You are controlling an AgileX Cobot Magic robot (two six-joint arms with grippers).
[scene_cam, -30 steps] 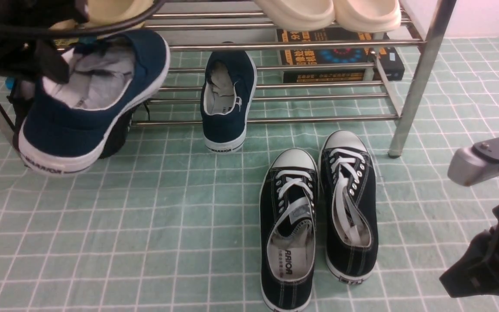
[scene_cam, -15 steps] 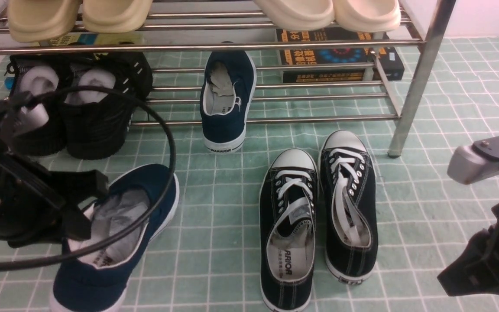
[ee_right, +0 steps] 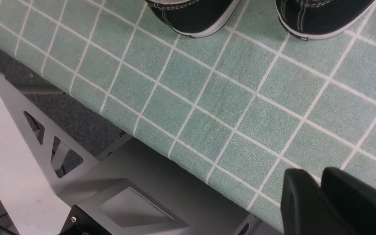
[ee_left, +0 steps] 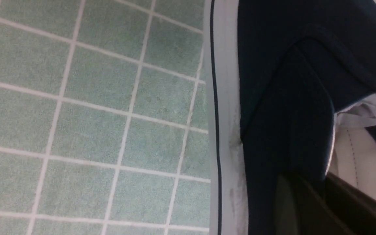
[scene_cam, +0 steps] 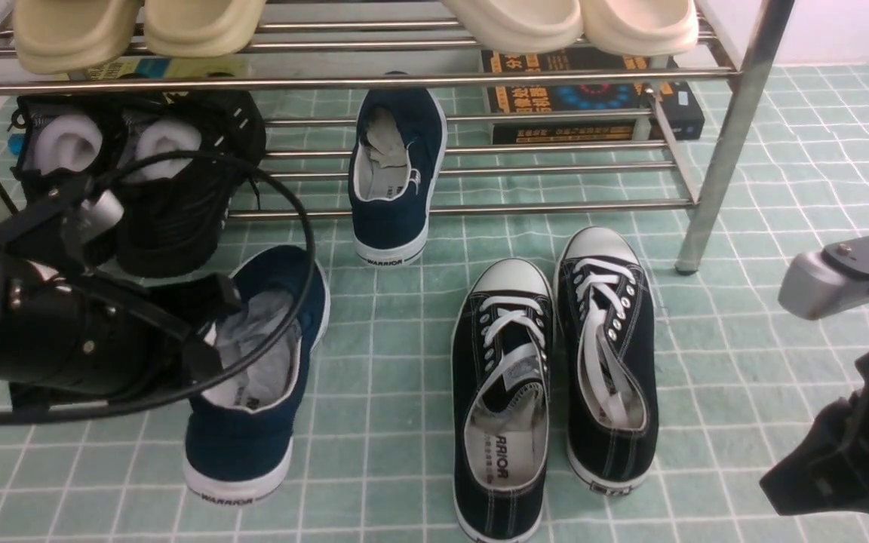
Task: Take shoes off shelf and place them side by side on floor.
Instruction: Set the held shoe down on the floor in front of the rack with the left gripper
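One navy-blue slip-on shoe (scene_cam: 253,422) sits low on the pale green floor (scene_cam: 374,362) at the left, heel towards me and toe towards the shelf. I cannot tell whether its sole touches the mat. My left gripper (scene_cam: 208,332) is shut on this shoe's left side wall. In the left wrist view one finger is outside the wall and one inside, the left gripper (ee_left: 325,192) pinching the navy shoe (ee_left: 282,98). The second navy shoe (scene_cam: 393,188) lies on the lower tier of the silver shelf (scene_cam: 480,75) with its heel overhanging. My right gripper (scene_cam: 842,460) (ee_right: 318,179) hovers partly open and empty at the right.
Two black lace-up sneakers (scene_cam: 502,392) (scene_cam: 608,354) stand side by side on the floor at centre. Black high shoes (scene_cam: 140,188) fill the shelf's lower left tier. Beige slippers (scene_cam: 510,23) lie on top. A dark box (scene_cam: 593,98) sits behind. The shelf leg (scene_cam: 721,151) stands right.
My left gripper carried the navy shoe from up beside the shelf down to the floor. It then shifted the shoe right and towards the shelf and straightened it. The right arm stayed still.
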